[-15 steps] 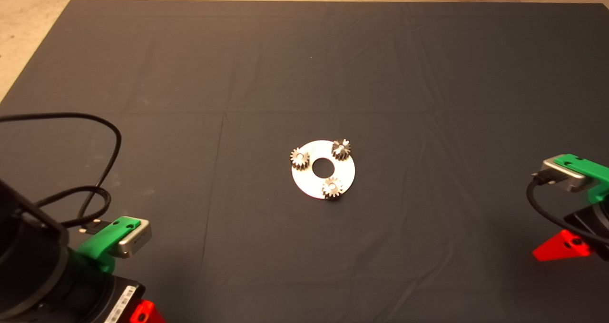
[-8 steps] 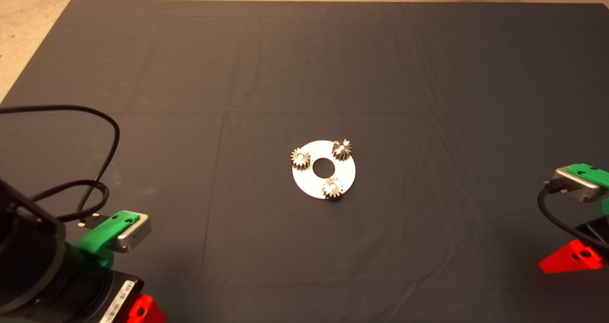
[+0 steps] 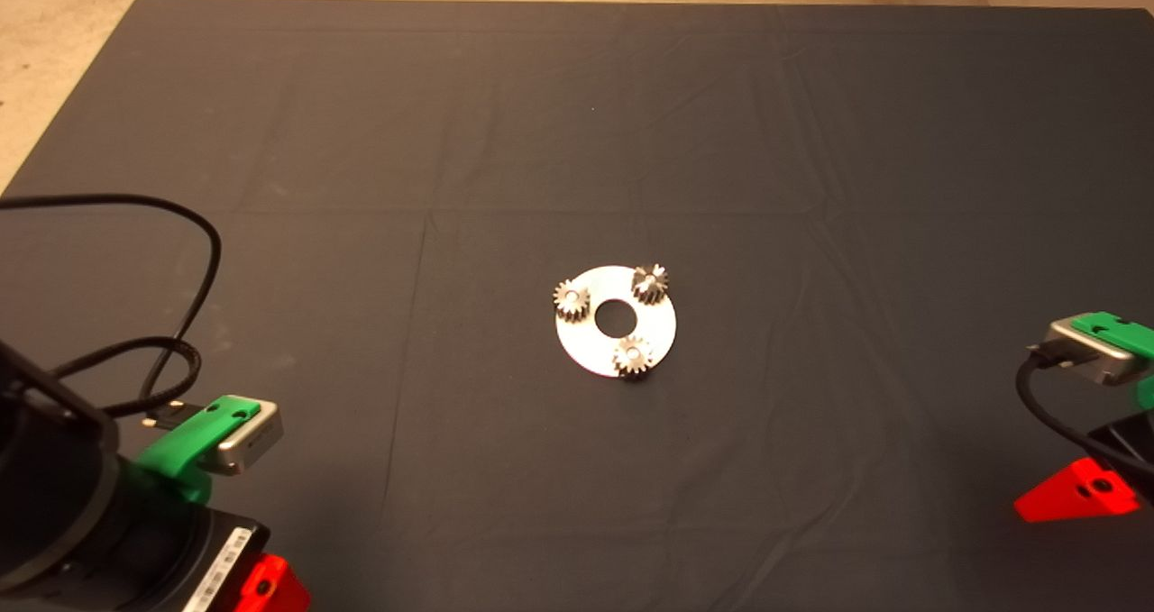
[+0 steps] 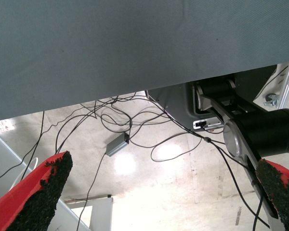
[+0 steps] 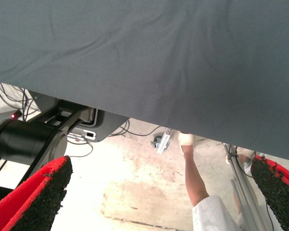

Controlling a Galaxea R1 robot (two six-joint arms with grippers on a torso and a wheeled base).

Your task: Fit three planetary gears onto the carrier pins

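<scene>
The carrier pins [image 3: 634,353] were almost wholly hidden: each stood inside the bore of a gear, and only a pale spot showed at the gear centres, too small to tell whether the gears sat fully down. The three planetary gears [image 3: 571,298] rested on the shiny disc [image 3: 586,346], spaced around its large central hole, one at the disc's left rim, one [image 3: 649,283] at its far right rim, one at its near rim. The disc lay flat near the middle of the dark mat [image 3: 577,125] on the desk.

Both arms were cut off by the head view's edges. The left end effector [image 3: 261,585] sat well to the near left of the disc, only a red corner of it and its green camera mount showing; the right end effector [image 3: 1077,493] sat well to the near right of the disc, showing one red finger.

In the left wrist view the left end effector [image 4: 168,197] had its fingers [image 4: 41,197] spread wide apart, holding and touching nothing, with the mat edge, loose cables [image 4: 130,120] and the floor [image 4: 149,202] beyond. In the right wrist view the right end effector [image 5: 159,197] was likewise wide open and empty; past the mat edge a person's leg [image 5: 195,178] showed on the floor.
</scene>
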